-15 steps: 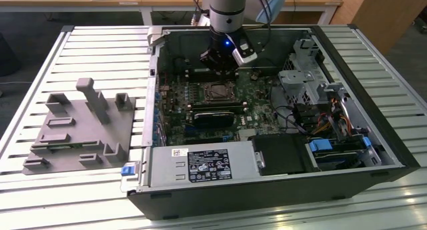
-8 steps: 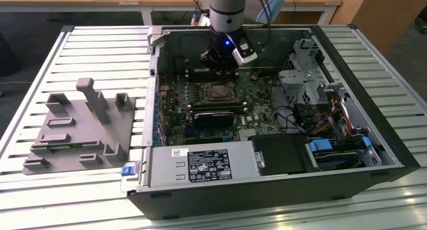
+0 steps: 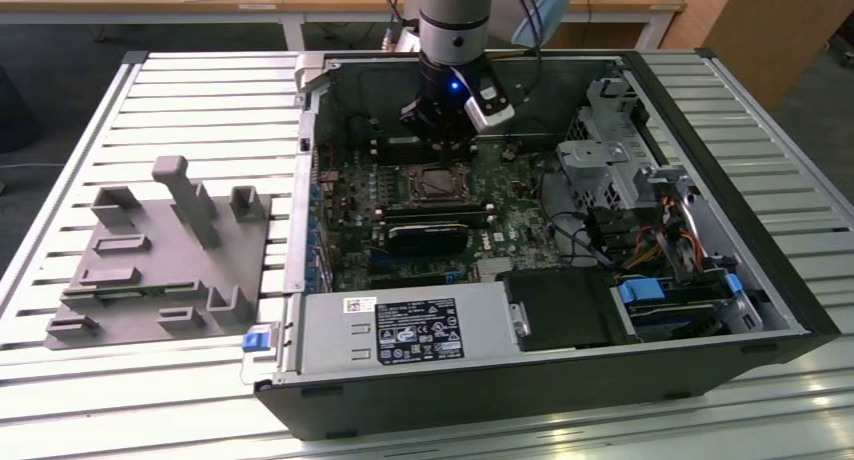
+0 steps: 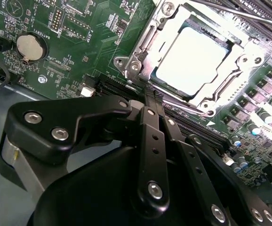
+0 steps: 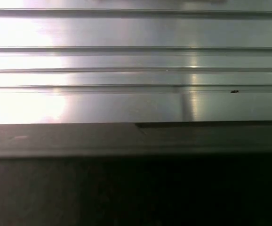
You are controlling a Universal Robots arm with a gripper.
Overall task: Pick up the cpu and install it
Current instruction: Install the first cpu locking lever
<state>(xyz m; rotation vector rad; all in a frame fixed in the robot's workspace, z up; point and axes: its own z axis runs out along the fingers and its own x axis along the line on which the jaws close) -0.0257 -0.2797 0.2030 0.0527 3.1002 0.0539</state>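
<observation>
The cpu (image 4: 197, 59), a silvery square chip, lies flat inside the metal-framed socket (image 4: 140, 52) on the green motherboard (image 4: 79, 28). In the exterior view the cpu (image 3: 435, 184) sits mid-board inside the open computer case (image 3: 561, 390). My gripper (image 4: 153, 96) hangs just above the board beside the socket's edge. Its thin black fingers are pressed together with nothing between them. Seen in the exterior view, the gripper (image 3: 438, 145) reaches down into the case just behind the socket.
A grey plastic tray (image 3: 160, 250) stands on the slatted table at the exterior view's left. A long black card (image 3: 430, 220) lies in front of the socket, and a power supply (image 3: 400, 330) and drive cage (image 3: 607, 160) crowd the case. A coin battery (image 4: 31, 47) sits on the board.
</observation>
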